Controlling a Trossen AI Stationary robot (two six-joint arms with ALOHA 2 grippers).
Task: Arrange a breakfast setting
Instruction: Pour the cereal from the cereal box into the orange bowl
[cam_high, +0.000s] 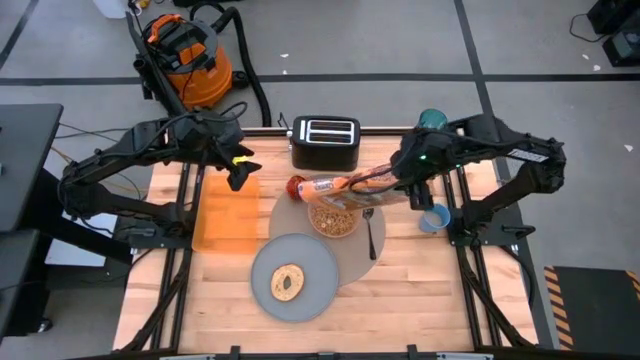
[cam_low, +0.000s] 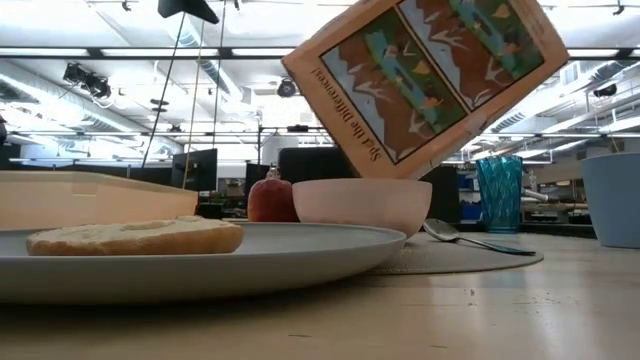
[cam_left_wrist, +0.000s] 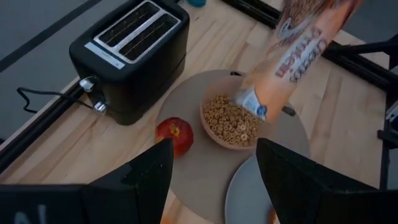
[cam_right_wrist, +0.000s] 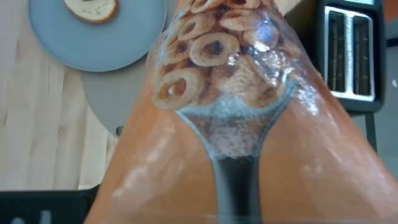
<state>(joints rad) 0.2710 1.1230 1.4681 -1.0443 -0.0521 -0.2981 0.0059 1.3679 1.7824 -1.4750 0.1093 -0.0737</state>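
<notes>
My right gripper (cam_high: 400, 183) is shut on the orange cereal box (cam_high: 345, 185). The box is tipped over the pink bowl (cam_high: 333, 220), which holds cereal rings (cam_left_wrist: 229, 121). The bowl, the red apple (cam_high: 295, 187) and the metal spoon (cam_high: 370, 232) rest on the round grey mat (cam_high: 355, 262). The bagel (cam_high: 288, 283) lies on the grey plate (cam_high: 300, 255), which overlaps the mat's near left part. The blue cup (cam_high: 433, 220) stands to the right of the mat. My left gripper (cam_left_wrist: 214, 180) is open and empty, above the table's far left. My right gripper holds the cereal box by its right-hand end (cam_high: 385, 182), coming steeply down from above. The box (cam_right_wrist: 236, 124) fills the right wrist view and hides the fingers. It is lifted clear and tilted (cam_low: 430, 80), its open end (cam_left_wrist: 252, 102) down over the bowl.
The black toaster (cam_high: 325, 143) stands at the far edge behind the mat. The teal glass (cam_high: 432, 120) stands at the far right. An orange tray (cam_high: 225, 212) lies on the table's left under my left gripper. Bare wood shows along the near edge.
</notes>
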